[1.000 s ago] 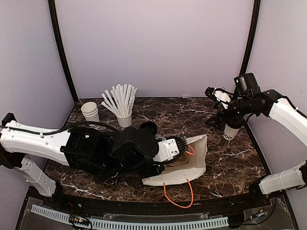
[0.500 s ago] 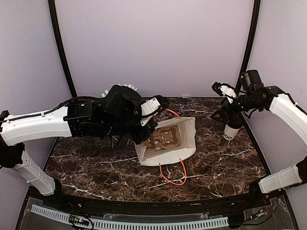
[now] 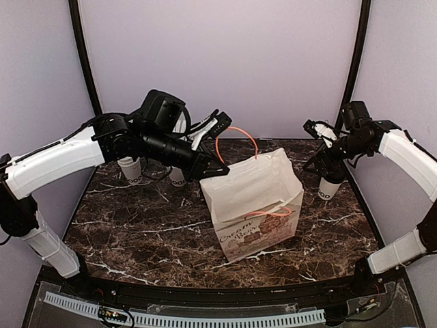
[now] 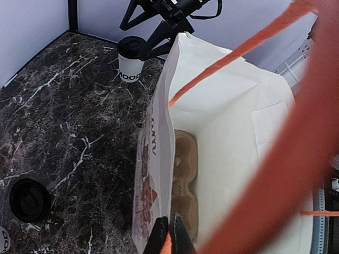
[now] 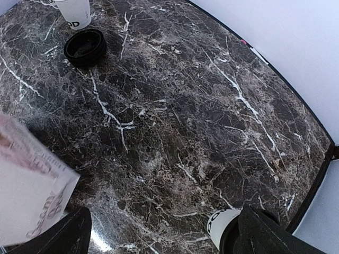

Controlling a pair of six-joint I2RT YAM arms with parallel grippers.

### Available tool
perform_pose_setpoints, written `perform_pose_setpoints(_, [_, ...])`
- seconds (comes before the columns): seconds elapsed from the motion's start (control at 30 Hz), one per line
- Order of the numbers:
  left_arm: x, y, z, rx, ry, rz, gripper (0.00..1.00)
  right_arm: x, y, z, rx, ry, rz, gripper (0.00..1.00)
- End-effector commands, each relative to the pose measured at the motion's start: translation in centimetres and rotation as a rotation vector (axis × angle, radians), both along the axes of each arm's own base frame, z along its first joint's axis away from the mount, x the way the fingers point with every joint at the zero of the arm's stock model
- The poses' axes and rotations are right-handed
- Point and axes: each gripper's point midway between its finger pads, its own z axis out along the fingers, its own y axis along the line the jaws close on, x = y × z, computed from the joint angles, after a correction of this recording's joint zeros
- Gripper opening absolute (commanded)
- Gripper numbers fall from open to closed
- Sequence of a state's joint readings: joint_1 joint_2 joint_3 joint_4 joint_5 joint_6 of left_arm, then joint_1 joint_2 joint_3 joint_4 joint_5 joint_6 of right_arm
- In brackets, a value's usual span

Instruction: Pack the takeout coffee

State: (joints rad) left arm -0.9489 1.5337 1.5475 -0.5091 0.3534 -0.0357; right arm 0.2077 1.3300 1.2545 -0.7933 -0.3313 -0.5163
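Since half a second earlier, I had stood the paper bag (image 3: 256, 205) upright on the bench (image 3: 136, 232), my left gripper's (image 3: 218, 123) jaws pinching its rim. Farther right, the takeout coffee (image 3: 330, 188) sat below my right gripper's (image 3: 326, 164) wide-spread jaws.

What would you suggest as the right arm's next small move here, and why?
Probably move the right gripper over and down to the takeout coffee: its open fingers are still above the lidded cup, while the left gripper holds the paper bag upright and open by its rim.
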Motion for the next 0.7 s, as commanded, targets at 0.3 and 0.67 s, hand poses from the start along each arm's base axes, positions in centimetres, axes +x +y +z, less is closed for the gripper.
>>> perform_pose_setpoints(0.3, [0.6,0.2,-1.5,0.048,0.272,-0.033,0.00,1.3,-1.7,0.2,0.022,0.008,-0.049,0.99])
perform_pose_setpoints(0.67, [2.8,0.9,-2.1,0.079,0.229,0.031,0.16,4.0,-7.3,-1.2,0.000,0.034,-0.253,0.99])
